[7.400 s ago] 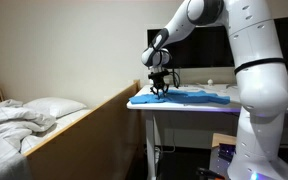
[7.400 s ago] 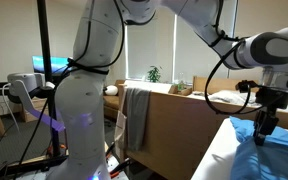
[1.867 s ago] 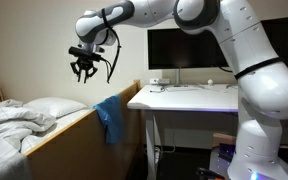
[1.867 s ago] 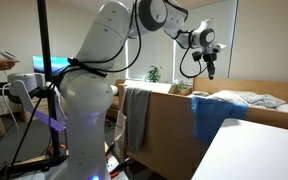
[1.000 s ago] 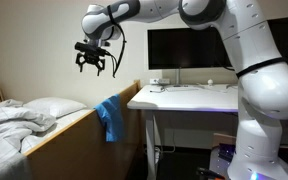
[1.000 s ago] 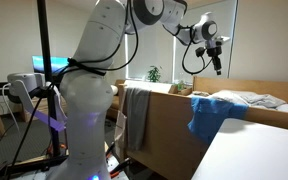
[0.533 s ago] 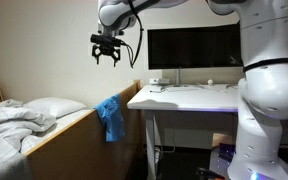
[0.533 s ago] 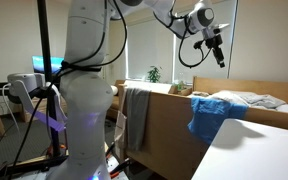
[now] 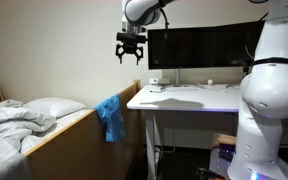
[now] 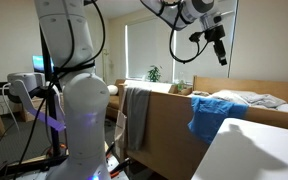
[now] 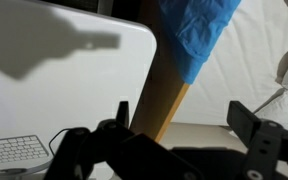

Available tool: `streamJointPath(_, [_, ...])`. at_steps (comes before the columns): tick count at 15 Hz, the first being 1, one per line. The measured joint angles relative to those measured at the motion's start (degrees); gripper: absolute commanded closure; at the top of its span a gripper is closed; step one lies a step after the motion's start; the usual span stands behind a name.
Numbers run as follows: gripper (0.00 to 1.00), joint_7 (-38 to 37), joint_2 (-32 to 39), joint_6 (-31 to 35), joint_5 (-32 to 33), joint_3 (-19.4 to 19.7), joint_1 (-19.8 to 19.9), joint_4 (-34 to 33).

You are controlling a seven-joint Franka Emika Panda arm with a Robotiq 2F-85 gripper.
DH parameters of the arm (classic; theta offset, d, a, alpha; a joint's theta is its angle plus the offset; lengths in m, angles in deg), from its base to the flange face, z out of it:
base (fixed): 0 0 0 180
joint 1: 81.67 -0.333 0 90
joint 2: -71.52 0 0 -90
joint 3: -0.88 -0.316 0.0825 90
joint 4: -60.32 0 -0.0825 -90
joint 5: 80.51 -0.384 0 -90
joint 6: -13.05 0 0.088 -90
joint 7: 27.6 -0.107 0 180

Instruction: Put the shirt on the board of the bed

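Item: blue shirt (image 9: 109, 118), draped over the wooden bed board (image 9: 72, 127), beside the white worktop (image 9: 184, 98). Pincer (image 9: 130, 55): high above the board, jaws spread wide, apparently empty. Step: placement judged complete. Next: only a retreat to rest, kept clear of the cloth

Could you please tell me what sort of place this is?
Probably a bedroom or dorm room: a bed with a pillow, a desk with a monitor beside it, and a shirt on the board.
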Motion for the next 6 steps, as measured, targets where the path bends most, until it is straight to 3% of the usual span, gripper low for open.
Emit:
streamJointPath(3, [0.00,1.9,-4.4,0.0,0.0,-0.2,2.4,4.3])
streamJointPath(6, [0.00,2.0,-4.8,0.0,-0.1,-1.1,3.5,4.5])
